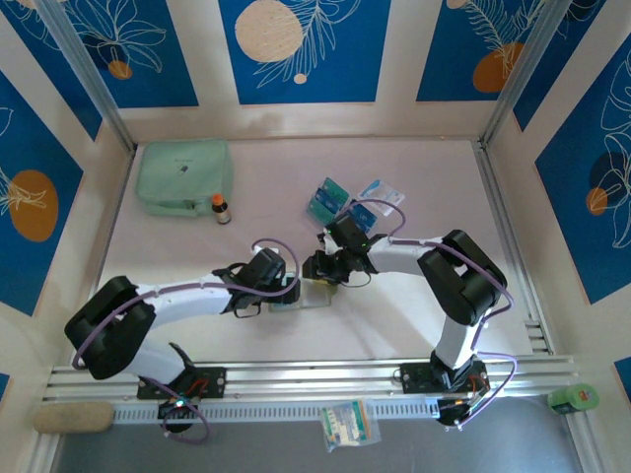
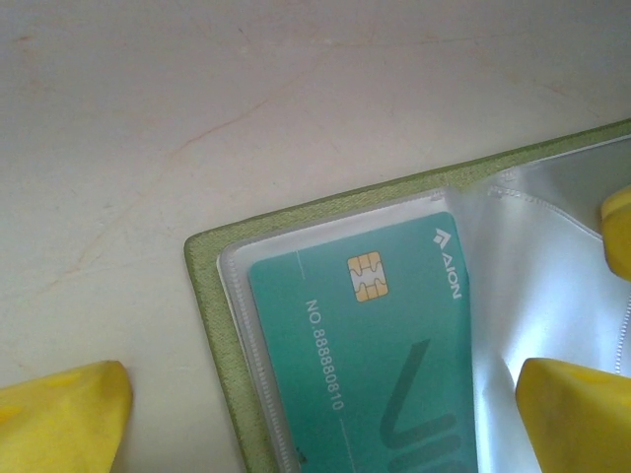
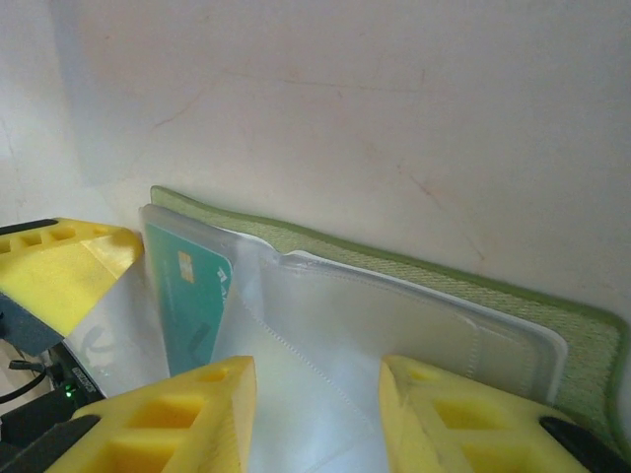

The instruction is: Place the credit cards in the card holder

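Cloth, clear film and hard plastic on a matt table.
We are seeing the card holder (image 2: 209, 296) as olive woven cloth, fine-grained and dull, with pockets (image 3: 394, 325) of clear glossy film, creased and catching light. The credit card (image 2: 375, 355) inside is showing smooth teal plastic and a shiny gold metal chip. The table (image 2: 197, 118) is looking pale, matt and faintly scuffed, and the right gripper (image 3: 315, 379) is showing yellow fingers (image 3: 463, 414) of dull moulded plastic.

One credit card (image 2: 367, 367) sits in the card holder (image 2: 210, 317); more cards (image 1: 329, 200) lie behind it.
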Controlling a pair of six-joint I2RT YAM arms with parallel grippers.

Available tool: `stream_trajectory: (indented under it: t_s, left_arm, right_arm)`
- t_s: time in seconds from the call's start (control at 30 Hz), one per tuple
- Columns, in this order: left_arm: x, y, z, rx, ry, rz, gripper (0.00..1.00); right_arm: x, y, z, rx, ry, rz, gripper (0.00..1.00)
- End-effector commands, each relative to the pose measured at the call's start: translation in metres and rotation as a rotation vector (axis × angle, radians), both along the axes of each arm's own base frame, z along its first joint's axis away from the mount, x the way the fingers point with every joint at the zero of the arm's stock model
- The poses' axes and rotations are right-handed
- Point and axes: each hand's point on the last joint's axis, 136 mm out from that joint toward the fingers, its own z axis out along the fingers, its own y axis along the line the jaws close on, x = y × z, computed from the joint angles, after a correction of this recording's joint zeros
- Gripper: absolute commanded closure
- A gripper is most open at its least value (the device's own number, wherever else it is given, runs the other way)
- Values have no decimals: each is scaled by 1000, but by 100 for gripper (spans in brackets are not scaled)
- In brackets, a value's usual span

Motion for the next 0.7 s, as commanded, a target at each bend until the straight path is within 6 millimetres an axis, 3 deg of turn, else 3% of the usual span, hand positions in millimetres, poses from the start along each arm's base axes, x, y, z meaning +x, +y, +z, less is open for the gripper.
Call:
stream_trajectory:
  t_s: [0.0, 0.37, 0.67]
  left_arm:
    - [-4, 5, -1, 17, -1, 12, 1]
    - [-1, 5, 19, -14, -50, 20, 0]
    - [-3, 18, 31, -20, -90, 47, 0]
  right_arm:
    - [-5, 7, 1, 27, 32, 18, 61]
    - [-12, 22, 32, 78, 9, 56, 61]
    - [-13, 22, 32, 17, 0, 71, 61]
